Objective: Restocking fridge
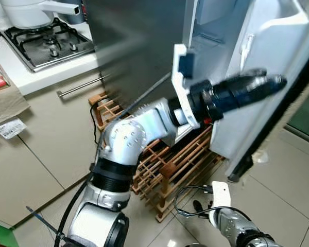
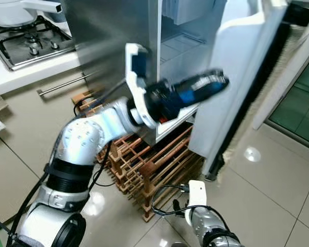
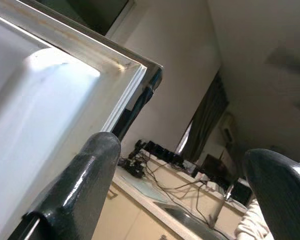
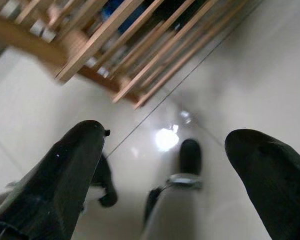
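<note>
The fridge [image 1: 134, 46] has a steel side, and its white door [image 1: 262, 56] stands swung open to the right. Pale shelves [image 2: 180, 41] show inside the gap. My left arm stretches out across the opening, and my left gripper [image 1: 270, 82] lies against the inner face of the door. In the left wrist view the left gripper [image 3: 180, 155] is open with nothing between its fingers, beside the door's edge [image 3: 125, 95]. My right gripper [image 4: 165, 145] hangs low over the tiled floor, open and holding nothing.
A wooden rack [image 1: 180, 164] stands on the floor at the fridge's foot, under my left arm. At the back left is a counter with a gas hob [image 1: 46, 43] and a white pot [image 1: 31, 10]. Pale tiles [image 2: 278, 180] lie to the right.
</note>
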Robot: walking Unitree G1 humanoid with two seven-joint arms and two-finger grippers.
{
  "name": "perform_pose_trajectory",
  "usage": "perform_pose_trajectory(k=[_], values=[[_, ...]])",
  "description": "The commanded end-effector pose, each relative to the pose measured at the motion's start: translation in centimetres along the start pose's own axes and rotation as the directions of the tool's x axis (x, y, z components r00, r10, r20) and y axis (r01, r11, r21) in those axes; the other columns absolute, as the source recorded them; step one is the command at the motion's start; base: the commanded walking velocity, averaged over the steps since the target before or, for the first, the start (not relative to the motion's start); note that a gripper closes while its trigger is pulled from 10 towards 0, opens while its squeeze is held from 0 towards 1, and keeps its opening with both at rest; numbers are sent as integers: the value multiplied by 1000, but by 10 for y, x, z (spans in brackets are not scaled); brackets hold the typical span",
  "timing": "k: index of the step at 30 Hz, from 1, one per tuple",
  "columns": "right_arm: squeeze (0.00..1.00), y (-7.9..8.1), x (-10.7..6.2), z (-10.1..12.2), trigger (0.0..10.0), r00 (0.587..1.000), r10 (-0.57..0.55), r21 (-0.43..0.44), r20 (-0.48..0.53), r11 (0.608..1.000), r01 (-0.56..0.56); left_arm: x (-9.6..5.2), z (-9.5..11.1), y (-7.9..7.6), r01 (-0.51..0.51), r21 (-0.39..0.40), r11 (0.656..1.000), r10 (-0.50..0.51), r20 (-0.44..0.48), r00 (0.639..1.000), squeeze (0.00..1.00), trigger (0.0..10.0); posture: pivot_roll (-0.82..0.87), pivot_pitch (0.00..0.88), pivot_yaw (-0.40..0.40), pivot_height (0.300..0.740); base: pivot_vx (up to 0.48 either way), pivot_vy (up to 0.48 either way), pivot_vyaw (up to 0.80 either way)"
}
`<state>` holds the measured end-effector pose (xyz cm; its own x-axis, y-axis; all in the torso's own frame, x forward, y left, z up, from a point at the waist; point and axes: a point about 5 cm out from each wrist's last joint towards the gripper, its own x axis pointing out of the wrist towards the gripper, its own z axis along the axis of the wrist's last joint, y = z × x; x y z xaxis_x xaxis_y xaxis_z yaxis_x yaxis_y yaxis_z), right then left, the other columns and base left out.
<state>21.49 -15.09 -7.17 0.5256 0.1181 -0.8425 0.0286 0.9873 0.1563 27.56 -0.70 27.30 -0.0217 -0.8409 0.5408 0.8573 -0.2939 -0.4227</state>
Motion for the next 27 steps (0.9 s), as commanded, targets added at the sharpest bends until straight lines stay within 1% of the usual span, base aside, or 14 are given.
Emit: perform_pose_trajectory(k=[1, 2, 4, 6, 8, 9, 10, 12, 17, 22, 24, 25, 26, 27], values=[[0, 5, 1, -5, 10000, 999, 4, -8, -33, 1000, -5, 19, -7, -13, 83, -9, 996, -83, -30, 996, 0, 10000, -182, 0, 44, 740, 0, 0, 0], [0, 5, 1, -5, 10000, 999, 4, -8, -33, 1000, -5, 19, -7, -13, 83, -9, 996, -83, -30, 996, 0, 10000, -182, 0, 44, 740, 0, 0, 0], [0, 12, 2, 1, 10000, 1000, 18, -17, -20, 1000, -18, 8, -12, -3, -23, 85, 996, 30, -78, 997, 0, 10000, -182, 0, 44, 740, 0, 0, 0], [0, 12, 2, 1, 10000, 1000, 18, -17, -20, 1000, -18, 8, -12, -3, -23, 85, 996, 30, -78, 997, 0, 10000, -182, 0, 44, 740, 0, 0, 0], [0, 14, 2, 7, 10000, 999, 32, -72, 20, 997, -31, -21, -15, 17, -210, 225, 952, 242, -126, 962, 0, 10000, -165, 0, 41, 740, 0, 0, 0], [0, 14, 2, 7, 10000, 999, 32, -72, 20, 997, -31, -21, -15, 17, -210, 225, 952, 242, -126, 962, 0, 10000, -165, 0, 41, 740, 0, 0, 0], [0, 14, 2, 9, 10000, 998, 51, -124, 40, 991, -46, -43, -17, 28, -315, 326, 891, 376, -141, 916, 0, 10000, -159, 0, 38, 740, 0, 0, 0], [0, 15, 2, 11, 10000, 996, 65, -160, 57, 986, -55, -57, -17, 29, -363, 375, 853, 441, -146, 886, 0, 10000, -155, 0, 36, 740, 0, 0, 0], [0, 17, 1, 17, 10000, 987, 110, -224, 114, 971, -82, -80, -12, 22, -441, 391, 808, 519, -117, 846, 0, 10000, -149, 0, 34, 740, 0, 0, 0], [0, 16, 0, 22, 10000, 979, 110, -259, 171, 964, -63, -93, -10, 21, -479, 429, 765, 566, -95, 819, 0, 10000, -146, 0, 32, 740, 0, 0, 0], [0, 16, -1, 26, 10000, 974, 112, -291, 200, 955, -50, -102, -9, 26, -525, 463, 714, 618, -65, 783, 0, 10000, -144, 0, 31, 740, 0, 0, 0], [0, -5, -14, 59, 10000, 934, 160, -300, 319, 952, -60, -107, -10, 29, -545, 490, 680, 648, -56, 759, 0, 10000, -144, 0, 31, 740, 0, 0, 0], [0, -18, -31, 82, 10000, 894, 209, -329, 397, 941, -73, -109, -10, 30, -556, 507, 659, 666, -50, 744, 0, 10000, -144, 0, 31, 740, 0, 0, 0], [0, -18, -31, 82, 10000, 894, 209, -329, 397, 941, -73, -109, -10, 30, -556, 507, 659, 666, -50, 744, 0, 10000, -144, 0, 31, 740, 0, 0, 0]])
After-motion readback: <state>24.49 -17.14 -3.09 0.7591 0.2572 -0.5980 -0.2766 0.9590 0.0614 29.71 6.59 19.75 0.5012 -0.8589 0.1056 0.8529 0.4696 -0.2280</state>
